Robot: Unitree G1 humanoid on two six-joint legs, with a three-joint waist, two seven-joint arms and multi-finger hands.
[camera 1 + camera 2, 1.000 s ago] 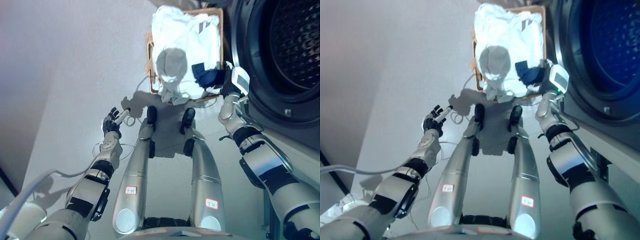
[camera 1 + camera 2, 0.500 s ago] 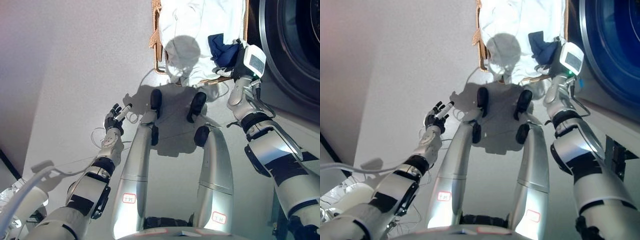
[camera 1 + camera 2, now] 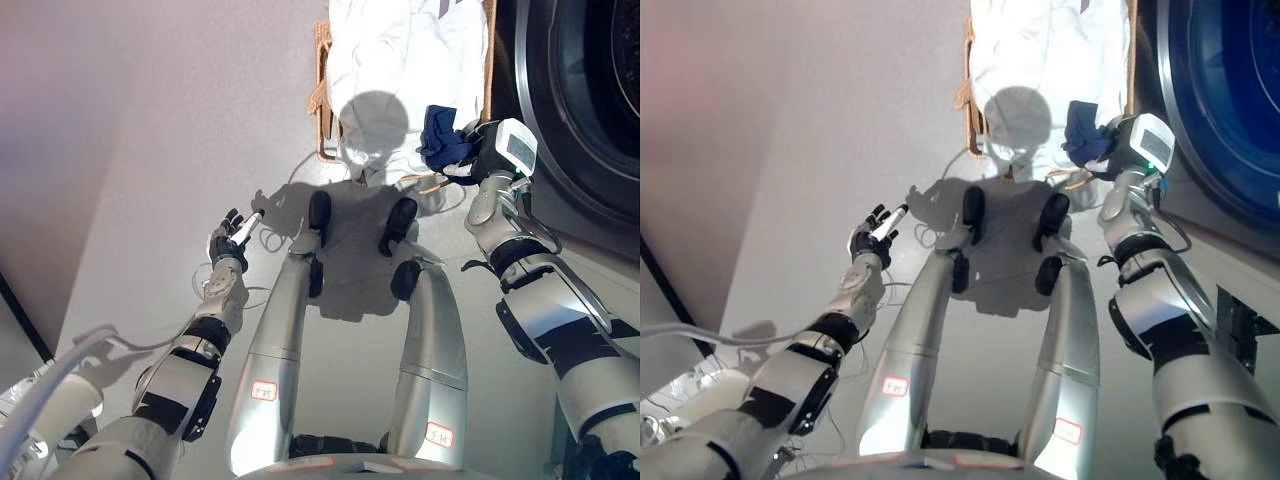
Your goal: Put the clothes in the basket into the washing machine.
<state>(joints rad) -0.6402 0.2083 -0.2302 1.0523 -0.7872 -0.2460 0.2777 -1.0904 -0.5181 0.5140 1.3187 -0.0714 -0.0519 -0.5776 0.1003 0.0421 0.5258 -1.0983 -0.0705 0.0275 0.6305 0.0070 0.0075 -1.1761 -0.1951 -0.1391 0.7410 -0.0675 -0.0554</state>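
Observation:
A wicker basket stands on the floor ahead, filled with white clothes. A dark blue garment is bunched at the basket's near right corner. My right hand is shut on the blue garment and holds it at the basket's near edge, beside the washing machine. The machine's dark drum opening is on the right. My left hand is open, fingers spread, over the bare floor on the left, far from the basket.
The washing machine's front fills the right side, close to my right arm. A dark strip runs along the floor's lower left edge.
The camera has shifted a little. My right hand has pulled the blue garment a little toward me, at the basket's near right corner. The left hand has stayed put.

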